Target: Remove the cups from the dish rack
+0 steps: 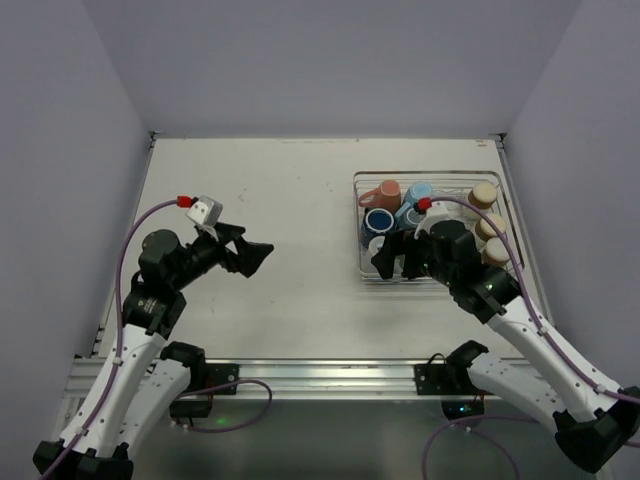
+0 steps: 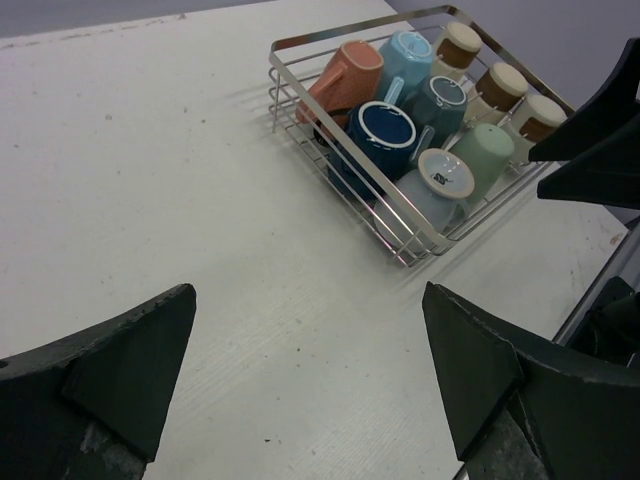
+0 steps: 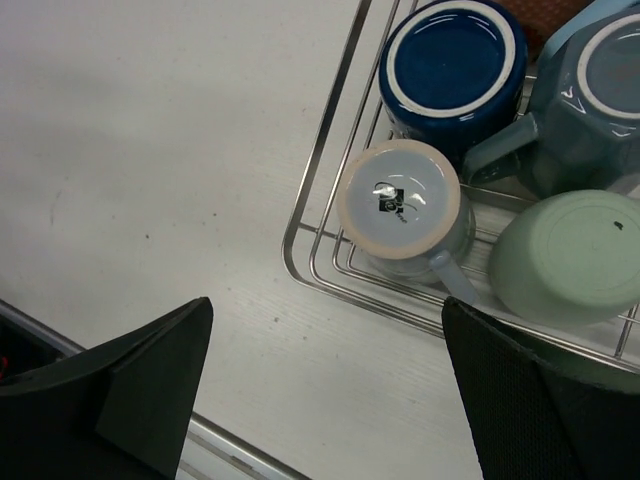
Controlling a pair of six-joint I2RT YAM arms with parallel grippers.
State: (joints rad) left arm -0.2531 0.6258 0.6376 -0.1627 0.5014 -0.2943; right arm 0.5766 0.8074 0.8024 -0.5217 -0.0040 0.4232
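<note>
The right jaws stand spread wide with nothing between them, their dark fingers (image 3: 130, 380) hanging over the near left corner of the dish rack (image 1: 357, 235). Directly below that gap sits a grey-white mug (image 3: 400, 205), bottom up, with a small sticker (image 3: 390, 198) on its base. Its handle sticks out toward the green cup (image 3: 570, 255) beside it, which is also base up. Just beyond are a dark blue cup (image 3: 455, 65), inverted, and a dusty blue mug (image 3: 590, 100) whose handle reaches back toward the grey-white one. Farther in, a salmon-pink mug (image 2: 345, 75) stands upside down in the far left corner. Three beige cups (image 1: 490, 225) stand in a row along the rack's right side. The rack rests on the right half of the bench (image 1: 260, 190), toward the far edge, its long axis running left to right in the overhead view. The left jaws are spread as well and hold nothing. Their fingers (image 2: 115, 365) hang above bare bench well left of the rack and point toward it.
</note>
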